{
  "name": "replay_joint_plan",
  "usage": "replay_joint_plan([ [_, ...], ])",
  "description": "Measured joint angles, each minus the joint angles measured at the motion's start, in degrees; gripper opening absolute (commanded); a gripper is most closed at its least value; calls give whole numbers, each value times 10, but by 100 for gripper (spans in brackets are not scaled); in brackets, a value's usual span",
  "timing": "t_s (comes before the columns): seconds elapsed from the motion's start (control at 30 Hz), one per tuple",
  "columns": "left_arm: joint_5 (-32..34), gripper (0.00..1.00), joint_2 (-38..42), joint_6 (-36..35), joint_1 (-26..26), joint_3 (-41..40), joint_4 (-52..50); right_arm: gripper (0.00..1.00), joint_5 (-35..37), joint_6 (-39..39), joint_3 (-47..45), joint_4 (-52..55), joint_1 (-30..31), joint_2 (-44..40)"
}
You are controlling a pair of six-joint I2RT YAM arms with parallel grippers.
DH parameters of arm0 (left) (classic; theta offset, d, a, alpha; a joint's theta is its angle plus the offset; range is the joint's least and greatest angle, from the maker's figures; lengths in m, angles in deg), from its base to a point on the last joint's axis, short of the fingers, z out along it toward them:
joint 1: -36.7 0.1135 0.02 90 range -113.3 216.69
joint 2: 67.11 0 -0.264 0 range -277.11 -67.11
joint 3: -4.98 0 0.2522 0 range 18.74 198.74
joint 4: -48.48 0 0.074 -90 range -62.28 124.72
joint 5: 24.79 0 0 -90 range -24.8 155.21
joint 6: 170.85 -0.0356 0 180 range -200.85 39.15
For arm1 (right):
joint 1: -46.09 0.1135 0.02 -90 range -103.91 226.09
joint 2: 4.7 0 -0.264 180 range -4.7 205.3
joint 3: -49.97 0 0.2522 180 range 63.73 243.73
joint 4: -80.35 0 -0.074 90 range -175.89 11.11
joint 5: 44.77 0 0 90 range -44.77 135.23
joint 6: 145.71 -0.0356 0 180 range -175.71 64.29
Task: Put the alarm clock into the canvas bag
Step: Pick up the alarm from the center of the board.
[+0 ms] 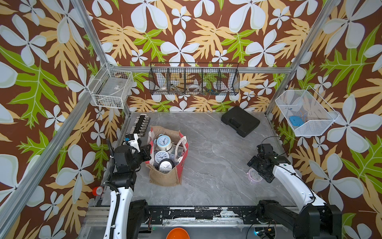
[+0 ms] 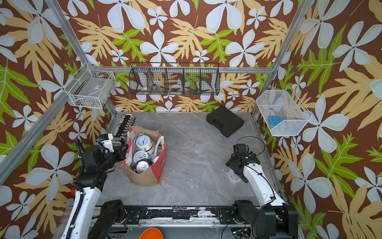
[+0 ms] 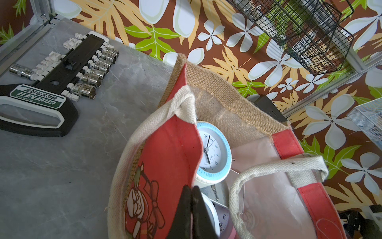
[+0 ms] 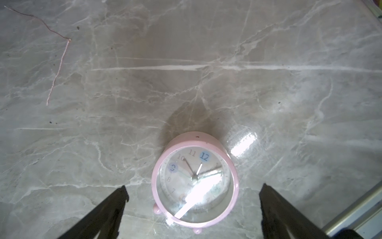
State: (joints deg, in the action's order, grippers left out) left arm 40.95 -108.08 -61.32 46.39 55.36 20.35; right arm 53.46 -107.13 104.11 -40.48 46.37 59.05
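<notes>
Alarm clock (image 4: pixel 194 182), pink and round, on tbl (image 1: pixel 217 144) near R edge, well apart from canvas bag (image 1: pixel 165 178); not in bag. Lying face up, small feet showing at rim in R wrist view, glare across dial. Visible in both top views as pale disc, partly under R arm.

R gripper (image 4: pixel 195 188) directly above alarm clock, fingers (image 4: pixel 111 207) spread wide to either side w/ a gap on both sides. Nothing grasped.

Canvas bag upright on L half of tbl, mouth open: burlap ends, red side panels, white rope handles flopped over rim. Inside, at least four other clocks, among them:
- blue-rimmed clock (image 1: pixel 163 141) twd far end
- white clock (image 1: pixel 161 156) in middle
- black-rimmed clock (image 1: pixel 166 165) at near end

L gripper (image 3: pixel 191 192) clenched on rim of red panel nearest L arm, printed emblem just beside pinch point.

Socket rack (image 1: pixel 142 124) flat on tbl just beyond bag, twd far L corner. Black case (image 1: pixel 240 121) at far R, well apart from bag and alarm clock.
</notes>
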Motion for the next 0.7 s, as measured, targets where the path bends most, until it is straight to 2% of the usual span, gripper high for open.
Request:
replay_joint_plan([
  [0.6, -1, 0, -1, 0, 0, 0, 0, 100, -56, -36, -50, -63, -48, 42],
  [0.7, 0, 0, 0, 0, 0, 0, 0, 97, -56, -36, -52, -71, -49, 57],
])
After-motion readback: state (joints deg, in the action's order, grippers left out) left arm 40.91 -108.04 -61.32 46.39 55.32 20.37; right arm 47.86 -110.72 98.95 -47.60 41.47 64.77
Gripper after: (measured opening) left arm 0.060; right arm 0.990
